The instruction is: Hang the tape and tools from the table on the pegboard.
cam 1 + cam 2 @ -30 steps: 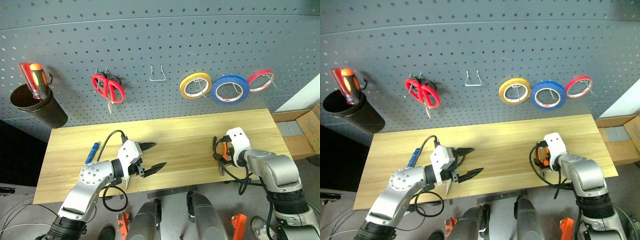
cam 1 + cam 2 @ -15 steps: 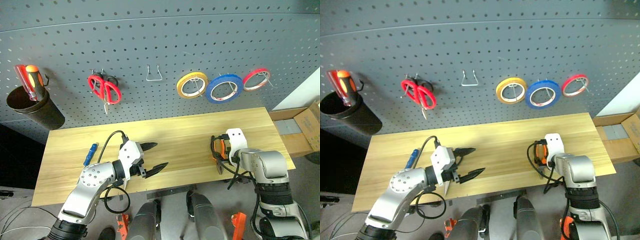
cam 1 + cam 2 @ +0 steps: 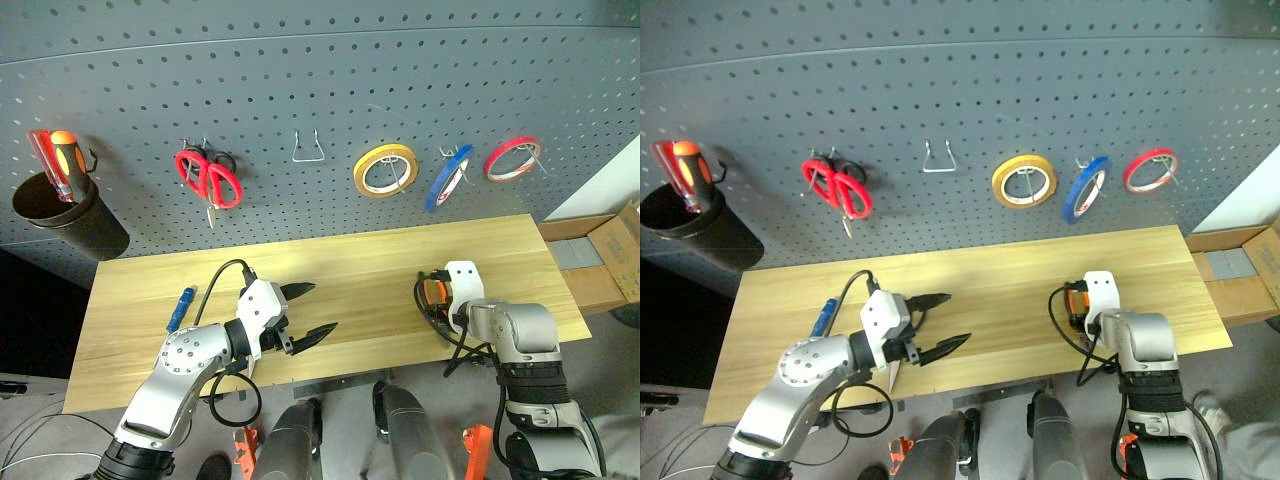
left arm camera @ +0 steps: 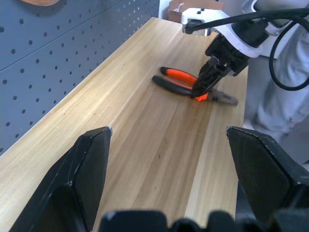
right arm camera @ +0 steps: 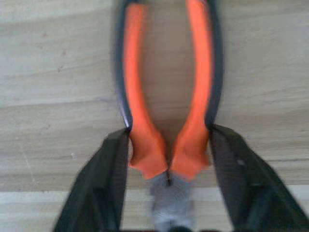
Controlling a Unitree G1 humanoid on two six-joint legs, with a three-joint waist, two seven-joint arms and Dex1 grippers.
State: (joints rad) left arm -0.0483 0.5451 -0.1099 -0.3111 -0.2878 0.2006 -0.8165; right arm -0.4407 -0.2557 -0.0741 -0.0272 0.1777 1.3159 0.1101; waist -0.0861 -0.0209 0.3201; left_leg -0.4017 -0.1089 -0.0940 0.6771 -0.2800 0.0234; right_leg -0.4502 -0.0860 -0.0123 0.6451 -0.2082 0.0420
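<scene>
Straddling pliers (image 5: 166,101) near pivot, right gripper (image 5: 169,159) fingers (image 5: 108,174) touching handles.

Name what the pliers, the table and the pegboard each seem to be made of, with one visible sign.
Pliers: likely steel, grey head, with glossy orange-and-black rubbery or plastic grips.
Table: light wood, visible grain, smooth matte finish.
Pegboard: probably painted metal, uniform dark grey, regular punched holes.

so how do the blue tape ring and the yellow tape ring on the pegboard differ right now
The blue tape ring hangs turned nearly edge-on, a narrow slanted ellipse; the yellow tape ring faces outward as a full round loop. The blue one sits between the yellow one and the red tape ring. Both hang from hooks on the pegboard at about the same height.
</scene>
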